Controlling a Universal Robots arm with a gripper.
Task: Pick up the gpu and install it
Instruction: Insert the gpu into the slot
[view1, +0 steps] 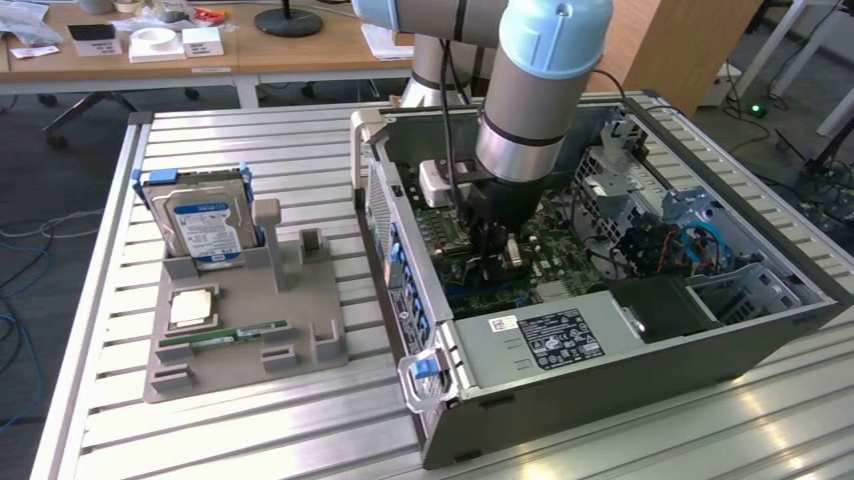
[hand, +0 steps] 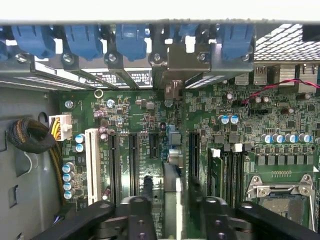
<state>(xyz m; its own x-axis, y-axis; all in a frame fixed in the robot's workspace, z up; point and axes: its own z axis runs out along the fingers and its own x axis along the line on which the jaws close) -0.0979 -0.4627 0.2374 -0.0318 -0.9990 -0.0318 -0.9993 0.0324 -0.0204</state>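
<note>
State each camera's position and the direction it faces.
Exterior view: raised, off the arm, looking down at the open computer case and parts holder; the arm and gripper show.
Wrist view: on the wrist, looking down at the motherboard; gripper fingers show.
Shared: motherboard, gripper, the gpu standing between the fingers.

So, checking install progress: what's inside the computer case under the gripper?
The gpu stands edge-on in a motherboard slot between the gripper fingers. Its seating is hidden.

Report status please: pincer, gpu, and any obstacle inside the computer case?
pincer open, astride gpu. Card stands upright in motherboard slot, bracket at the rear wall. RAM stick beside, not touching.
</note>
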